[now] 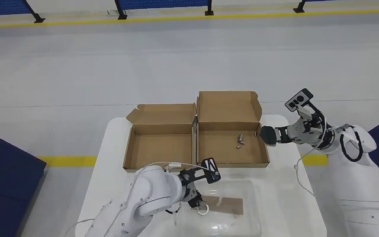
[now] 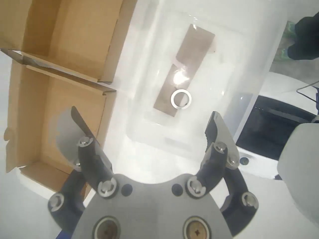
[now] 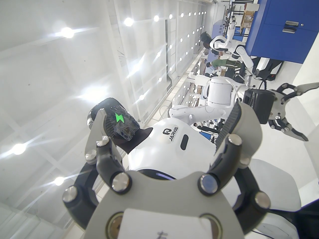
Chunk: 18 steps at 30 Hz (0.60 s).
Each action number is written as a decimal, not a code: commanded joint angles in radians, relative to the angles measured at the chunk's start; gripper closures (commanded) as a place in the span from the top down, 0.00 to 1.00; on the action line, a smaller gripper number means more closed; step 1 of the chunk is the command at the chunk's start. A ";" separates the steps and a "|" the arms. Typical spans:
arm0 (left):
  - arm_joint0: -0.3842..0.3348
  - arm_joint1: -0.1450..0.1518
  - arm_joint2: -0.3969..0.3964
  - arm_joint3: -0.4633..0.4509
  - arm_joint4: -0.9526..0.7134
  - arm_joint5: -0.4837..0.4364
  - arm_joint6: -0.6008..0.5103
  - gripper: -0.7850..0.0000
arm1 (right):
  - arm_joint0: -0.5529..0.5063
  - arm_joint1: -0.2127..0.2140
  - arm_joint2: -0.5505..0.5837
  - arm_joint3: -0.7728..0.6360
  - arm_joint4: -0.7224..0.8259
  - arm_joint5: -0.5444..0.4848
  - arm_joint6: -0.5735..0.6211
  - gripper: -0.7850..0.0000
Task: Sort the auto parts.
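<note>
The left gripper (image 2: 144, 113) hangs over the clear bin (image 2: 224, 80), jaws spread and empty. The bin's walls leave open floor on every side of the metal ring (image 2: 181, 99). The ring lies flat, hole upward, with no long axis, on one end of a cardboard strip (image 2: 197, 43) that runs lengthwise along the bin. Two open boxes stand just beside the bin. The right-hand box (image 1: 228, 151) holds small metal parts (image 1: 240, 140). The right gripper (image 3: 168, 110), released and empty, faces the ceiling near the table's (image 1: 106, 172) right side.

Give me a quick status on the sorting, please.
Left gripper open, above the clear bin. Right gripper open, empty. Metal ring lies in the bin, nothing over it.
</note>
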 commanded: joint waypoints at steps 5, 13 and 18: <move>-0.058 -0.016 0.036 0.029 -0.077 0.048 -0.035 1.00 | 0.000 0.000 0.000 0.000 0.000 0.000 0.000 1.00; -0.056 -0.019 0.070 0.068 -0.042 0.037 0.000 1.00 | 0.000 0.000 0.000 0.000 0.000 0.000 0.000 1.00; -0.089 -0.032 0.115 0.144 -0.064 0.065 -0.015 1.00 | 0.000 0.000 0.000 0.000 0.000 0.000 0.000 1.00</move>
